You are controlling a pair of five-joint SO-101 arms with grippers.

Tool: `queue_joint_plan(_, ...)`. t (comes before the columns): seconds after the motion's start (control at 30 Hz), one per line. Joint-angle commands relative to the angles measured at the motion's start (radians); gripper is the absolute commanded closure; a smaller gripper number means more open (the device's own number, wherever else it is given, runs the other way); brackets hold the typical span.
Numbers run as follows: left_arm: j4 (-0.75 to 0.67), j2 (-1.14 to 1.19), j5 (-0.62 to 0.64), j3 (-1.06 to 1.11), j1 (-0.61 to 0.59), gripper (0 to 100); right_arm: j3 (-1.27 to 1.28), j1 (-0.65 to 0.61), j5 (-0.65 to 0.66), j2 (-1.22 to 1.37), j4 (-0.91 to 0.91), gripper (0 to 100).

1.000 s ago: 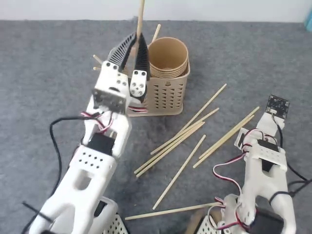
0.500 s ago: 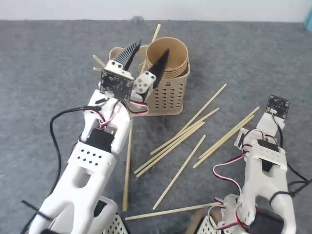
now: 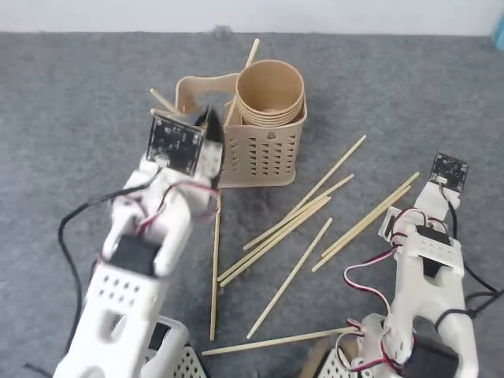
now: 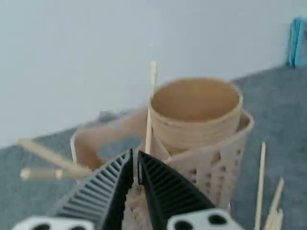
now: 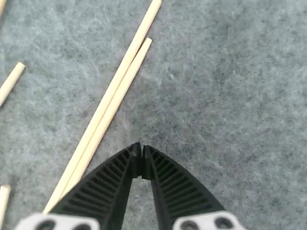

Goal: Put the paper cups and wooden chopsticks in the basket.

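Observation:
A beige perforated basket [image 3: 264,153] stands at the back of the grey carpet with a stack of paper cups [image 3: 270,90] in its right half. A few wooden chopsticks [image 3: 164,101] stick out of its left half. My left gripper [image 3: 213,132] is shut and empty at the basket's front left corner; its wrist view looks over its tips [image 4: 135,158] at the cups [image 4: 194,103] and basket [image 4: 216,163]. One chopstick [image 3: 215,268] lies on the carpet beside the left arm. My right gripper [image 5: 141,149] is shut and empty just above the carpet, beside two chopsticks [image 5: 112,108].
Several loose chopsticks [image 3: 295,216] lie fanned across the carpet between the basket and the right arm [image 3: 425,252]. Another chopstick [image 3: 272,341] lies near the front edge. A pale wall [image 4: 96,48] rises behind the basket.
The left gripper held a chopstick upright over the basket, then opened; the chopstick dropped onto the carpet beside the arm. The gripper has shut and drawn back. The right arm has not moved.

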Motion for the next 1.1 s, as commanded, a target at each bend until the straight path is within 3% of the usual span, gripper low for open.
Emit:
queue_joint_plan(0.0, 0.328, -0.095, 0.011, -0.012, 0.000, 99, -0.057, -0.010, 0.015, 0.001, -0.018, 99.0)
queue_joint_plan(0.1, 0.423, -0.029, 0.012, -0.004, 0.000, 99, -0.057, -0.010, 0.015, 0.001, -0.018, 99.0)
queue_joint_plan(0.2, 0.431, 0.101, 0.012, 0.038, 0.003, 99, -0.057, -0.010, 0.015, 0.001, -0.015, 99.0)
queue_joint_plan(0.33, 0.344, 0.270, 0.017, 0.082, 0.011, 96, -0.055, -0.010, 0.015, 0.001, -0.010, 99.0)
queue_joint_plan(0.63, 0.180, 0.563, 0.186, 0.091, 0.012, 75, -0.055, -0.010, 0.015, 0.001, -0.010, 99.0)
queue_joint_plan(0.8, 0.086, 0.732, 0.229, 0.070, 0.005, 75, -0.055, -0.010, 0.015, 0.001, -0.010, 99.0)
queue_joint_plan(1.0, 0.160, 0.838, 0.316, -0.030, 0.009, 76, -0.055, -0.010, 0.015, 0.001, -0.012, 99.0)
queue_joint_plan(1.07, 0.163, 0.859, 0.351, -0.038, 0.011, 81, -0.055, -0.010, 0.015, 0.001, -0.012, 99.0)
